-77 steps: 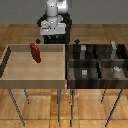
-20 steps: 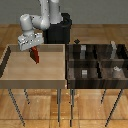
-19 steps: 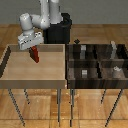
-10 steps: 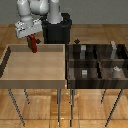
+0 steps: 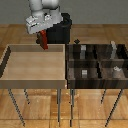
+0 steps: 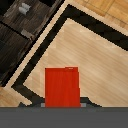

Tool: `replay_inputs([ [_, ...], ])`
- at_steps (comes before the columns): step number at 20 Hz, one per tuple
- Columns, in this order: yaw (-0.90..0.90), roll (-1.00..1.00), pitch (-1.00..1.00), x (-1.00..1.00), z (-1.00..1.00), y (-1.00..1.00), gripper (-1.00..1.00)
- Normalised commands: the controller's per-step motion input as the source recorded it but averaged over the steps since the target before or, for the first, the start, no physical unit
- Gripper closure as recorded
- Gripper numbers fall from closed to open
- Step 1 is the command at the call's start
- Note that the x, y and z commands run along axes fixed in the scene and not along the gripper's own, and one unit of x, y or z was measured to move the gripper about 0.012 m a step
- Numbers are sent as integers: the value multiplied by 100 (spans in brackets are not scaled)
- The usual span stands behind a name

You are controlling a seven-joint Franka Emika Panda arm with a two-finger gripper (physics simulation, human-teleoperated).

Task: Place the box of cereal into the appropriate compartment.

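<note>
Gripper point(image 5: 42, 36) upper left of frame, jaws clamped on cereal box point(image 5: 44, 40), box hanging clear above tray point(image 5: 10, 82) wall for carry toward dark compartments point(image 5: 97, 62) at right

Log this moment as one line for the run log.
phase: carry | gripper: shut on box of cereal | box: lifted above light tray, near its far edge | dark compartment bin: not reached

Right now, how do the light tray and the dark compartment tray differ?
The light tray is pale wood, one open bay with nothing resting in it; the dark compartment tray is near-black, split into several bays holding small grey blocks. The gripper hangs the cereal box over the light tray, not the dark one. Both stand on thin legs.
</note>
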Motion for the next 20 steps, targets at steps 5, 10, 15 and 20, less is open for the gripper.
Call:
replay_inputs([
  [5,0,0,0,0,0,100,100],
  [10,0,0,0,0,0,100,100],
  [15,0,0,0,0,0,100,100],
  [20,0,0,0,0,0,100,100],
])
